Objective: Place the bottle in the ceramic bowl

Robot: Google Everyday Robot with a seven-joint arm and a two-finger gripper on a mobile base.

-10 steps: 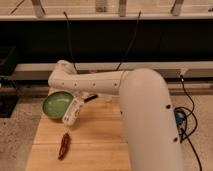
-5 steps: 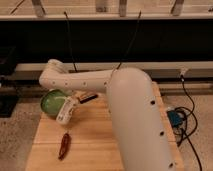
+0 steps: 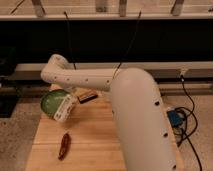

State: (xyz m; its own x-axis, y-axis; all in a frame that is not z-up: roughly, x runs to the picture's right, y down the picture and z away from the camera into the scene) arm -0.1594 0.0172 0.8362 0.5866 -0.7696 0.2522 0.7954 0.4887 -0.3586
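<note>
The green ceramic bowl (image 3: 51, 101) (image 3: 68, 103) sits at the far left corner of the wooden table (image 3: 95, 140). My white arm reaches in from the right, and its gripper is at the bowl's right rim. It is shut on the small white bottle (image 3: 62, 113), which hangs tilted over the bowl's right front edge, partly above the table. I cannot tell whether the bottle touches the bowl.
A dark brown rectangular block (image 3: 86, 96) lies on the table just right of the gripper, under the arm. A dark red chili-shaped object (image 3: 64, 145) lies near the front left. My arm's big white body (image 3: 137, 120) covers the table's right side. Cables and a blue item (image 3: 175, 119) lie on the floor at right.
The gripper with the bottle has moved slightly left, staying at the bowl's right rim. Over the last half second it has barely shifted.
</note>
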